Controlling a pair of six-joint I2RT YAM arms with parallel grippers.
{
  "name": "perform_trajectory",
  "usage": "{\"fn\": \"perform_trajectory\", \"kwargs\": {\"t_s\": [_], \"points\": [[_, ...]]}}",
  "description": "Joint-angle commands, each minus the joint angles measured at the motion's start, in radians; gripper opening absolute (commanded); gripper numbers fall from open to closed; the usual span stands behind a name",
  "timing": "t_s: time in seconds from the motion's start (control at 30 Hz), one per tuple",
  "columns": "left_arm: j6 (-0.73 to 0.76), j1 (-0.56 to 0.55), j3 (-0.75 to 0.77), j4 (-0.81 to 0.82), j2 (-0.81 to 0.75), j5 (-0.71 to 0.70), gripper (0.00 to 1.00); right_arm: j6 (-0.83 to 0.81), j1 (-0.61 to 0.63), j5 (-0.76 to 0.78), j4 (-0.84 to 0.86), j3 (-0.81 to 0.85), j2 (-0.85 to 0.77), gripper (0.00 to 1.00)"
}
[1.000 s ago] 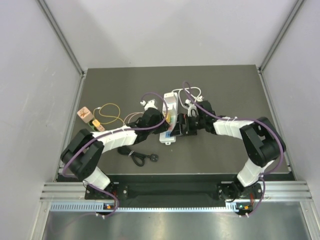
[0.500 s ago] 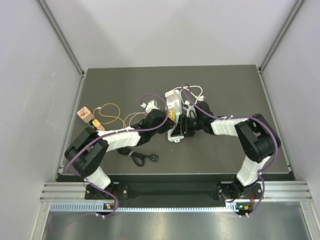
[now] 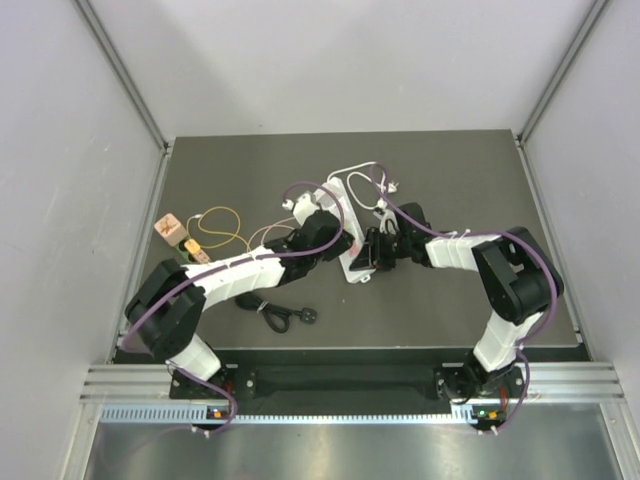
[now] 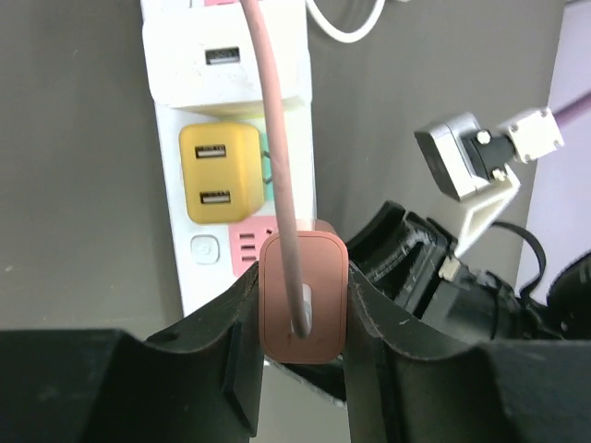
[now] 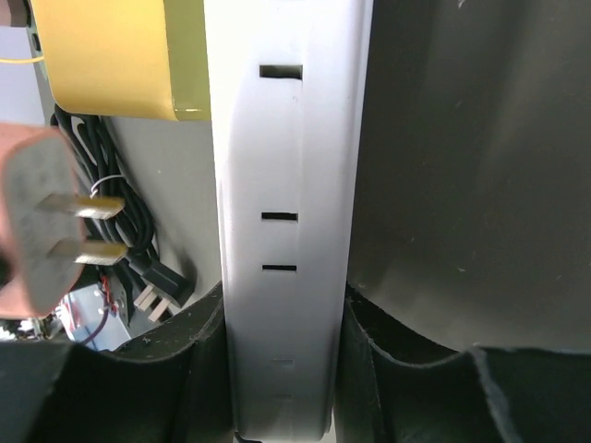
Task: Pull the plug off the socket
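The pink plug (image 4: 303, 300) is clamped between the fingers of my left gripper (image 4: 303, 288), its pink cord running up and away. In the right wrist view the plug (image 5: 32, 226) hangs clear of the white socket strip (image 5: 284, 185), with both brass prongs bare. My right gripper (image 5: 284, 309) is shut on the strip's top face and underside. A yellow USB adapter (image 4: 220, 173) stays plugged into the strip (image 4: 231, 92). From above, both grippers (image 3: 335, 235) (image 3: 367, 253) meet at the strip (image 3: 355, 268) in mid-table.
A black cable with its plug (image 3: 292, 316) lies near the front. A yellow cord (image 3: 222, 226) and a small wooden block (image 3: 168, 226) sit at the left. A white cable (image 3: 365, 178) loops behind the strip. Walls close in both sides.
My right gripper has shut on the socket strip. The strip has swung and shifted backward. My left gripper, still on the plug, has moved up and right with it.
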Motion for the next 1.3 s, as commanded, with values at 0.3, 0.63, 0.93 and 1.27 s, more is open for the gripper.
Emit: {"fn": "perform_trajectory", "kwargs": {"t_s": [0.3,0.63,0.93,1.27], "points": [[0.423,0.002,-0.082,0.058,-0.359,-0.001,0.0,-0.083,-0.109,-0.006,-0.008,0.04,-0.028,0.13],[0.734,0.018,0.302,-0.211,-0.399,-0.123,0.0,-0.137,-0.124,-0.001,-0.049,0.063,0.007,0.23],[0.94,0.029,0.816,-0.265,-0.215,-0.163,0.0,-0.146,-0.139,-0.012,-0.061,0.074,0.01,0.26],[1.075,0.038,1.304,-0.214,0.015,-0.179,0.0,-0.166,-0.142,-0.032,-0.077,0.084,0.015,0.27]]}}
